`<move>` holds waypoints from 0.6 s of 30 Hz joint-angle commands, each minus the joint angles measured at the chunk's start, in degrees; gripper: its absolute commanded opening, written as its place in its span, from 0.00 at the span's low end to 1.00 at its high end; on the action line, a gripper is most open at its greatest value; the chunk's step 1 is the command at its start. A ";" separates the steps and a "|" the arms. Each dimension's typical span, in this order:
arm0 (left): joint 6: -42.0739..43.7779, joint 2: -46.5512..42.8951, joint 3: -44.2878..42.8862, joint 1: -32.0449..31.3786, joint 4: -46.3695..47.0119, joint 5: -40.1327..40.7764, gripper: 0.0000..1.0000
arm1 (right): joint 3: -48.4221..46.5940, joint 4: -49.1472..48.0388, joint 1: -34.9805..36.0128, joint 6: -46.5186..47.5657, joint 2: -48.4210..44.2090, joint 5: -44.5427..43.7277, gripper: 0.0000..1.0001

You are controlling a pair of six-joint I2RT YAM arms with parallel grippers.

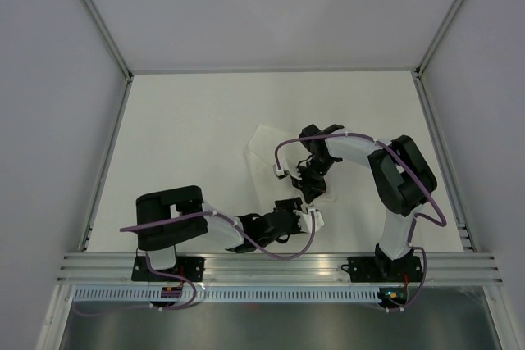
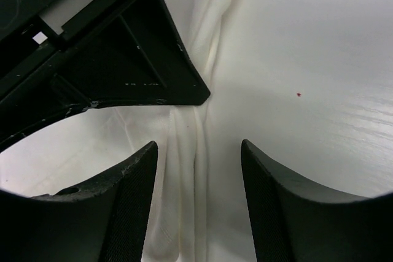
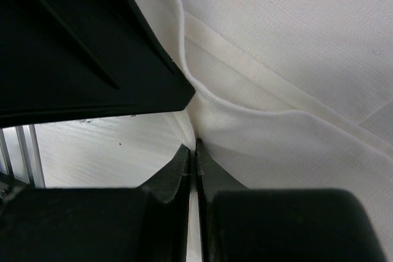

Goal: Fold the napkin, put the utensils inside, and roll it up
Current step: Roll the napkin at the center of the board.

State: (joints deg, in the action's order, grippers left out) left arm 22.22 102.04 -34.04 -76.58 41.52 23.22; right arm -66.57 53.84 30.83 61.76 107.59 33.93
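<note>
The white napkin [image 1: 264,152] lies in the middle of the table, partly under both arms. In the right wrist view my right gripper [image 3: 194,146] is shut on a hemmed edge of the napkin [image 3: 295,59], pinching the cloth at its fingertips. In the left wrist view my left gripper [image 2: 199,145] is open, its jaws either side of a bunched, ridged strip of napkin [image 2: 184,170] without touching it. From above, the left gripper [image 1: 302,213] sits just in front of the right gripper [image 1: 312,193], at the napkin's near right corner. No utensils show in any view.
A black finger of the other gripper fills the upper left of each wrist view [image 2: 123,59] [image 3: 73,47]. Grey walls stand at the back and both sides of the white table [image 1: 189,120]. An aluminium rail [image 1: 279,266] runs along the near edge.
</note>
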 commanded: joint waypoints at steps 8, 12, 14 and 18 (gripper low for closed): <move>-1.12 3.60 0.56 1.52 -1.43 3.23 0.54 | 2.14 -2.60 -0.07 1.79 2.10 -0.18 0.09; -1.91 4.66 0.12 1.52 -3.46 1.57 0.45 | 2.40 -2.60 -0.16 1.79 2.27 -0.18 0.08; -2.09 5.27 -0.32 1.52 -4.60 0.95 0.41 | 2.49 -2.60 -0.16 1.79 2.27 -0.18 0.09; -2.62 6.07 -1.81 1.95 -7.58 -0.63 0.35 | 2.32 -2.60 -0.24 1.88 2.27 -0.27 0.08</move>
State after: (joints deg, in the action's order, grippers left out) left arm 22.04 105.27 -35.46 -75.20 42.68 25.78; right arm -66.30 53.60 30.41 61.73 107.59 34.52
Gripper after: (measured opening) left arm 0.359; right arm 0.088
